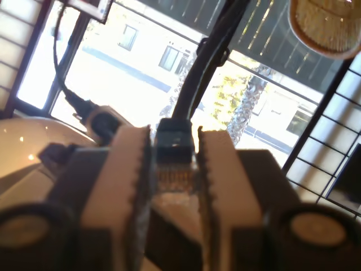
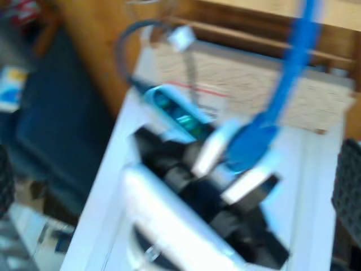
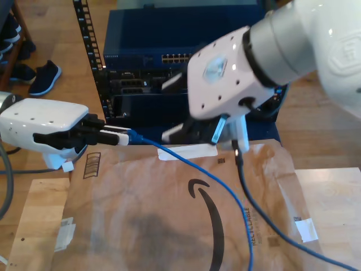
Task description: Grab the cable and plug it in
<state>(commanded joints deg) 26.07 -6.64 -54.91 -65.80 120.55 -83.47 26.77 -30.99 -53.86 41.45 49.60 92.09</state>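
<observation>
1. The cable (image 3: 194, 168) is thin, light and limp. In the exterior view it runs from the gripper at that view's left, sags across the brown cardboard (image 3: 169, 226) and trails off toward the view's lower right. I judge it will droop wherever it is unsupported, so I hold it by the plug itself.
2. The plug looks like small, brittle plastic, and I expect its latch tab could snap under a crooked push.
3. My first gripper (image 1: 176, 169) is closed on a plug, with the serrated pads (image 1: 141, 169) pressing both sides and the contacts showing between them.
4. My second gripper (image 2: 234, 166) is open, though that view is blurred.
5. The network rack (image 3: 169, 79) stands behind the cardboard.
</observation>
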